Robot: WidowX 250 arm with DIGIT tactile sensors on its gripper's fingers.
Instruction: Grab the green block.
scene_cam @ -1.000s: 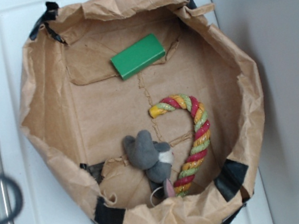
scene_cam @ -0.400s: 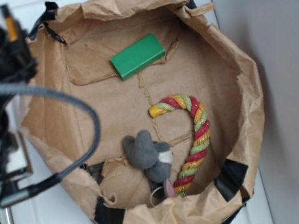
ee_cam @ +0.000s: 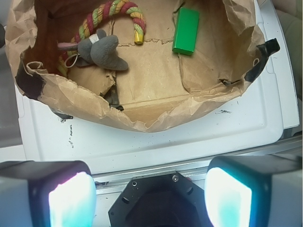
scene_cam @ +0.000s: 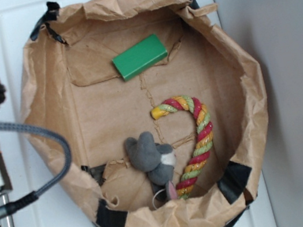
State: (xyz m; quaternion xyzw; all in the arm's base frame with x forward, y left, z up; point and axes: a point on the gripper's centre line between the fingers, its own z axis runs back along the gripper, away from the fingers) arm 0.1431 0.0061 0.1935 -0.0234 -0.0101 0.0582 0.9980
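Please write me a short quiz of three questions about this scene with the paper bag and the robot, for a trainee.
1. True or false: the green block lies inside the paper bag.
2. Which object touches the grey plush toy? A) the green block B) the rope cane C) nothing
3. Fill in: in the wrist view the pincer is ____ the bag, over the white surface.

Key: 1 true. 2 B. 3 outside; its pads stand wide apart, holding nothing.

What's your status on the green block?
Tool open, outside the paper bin. Green block untouched on bin floor. Bin wall between them.
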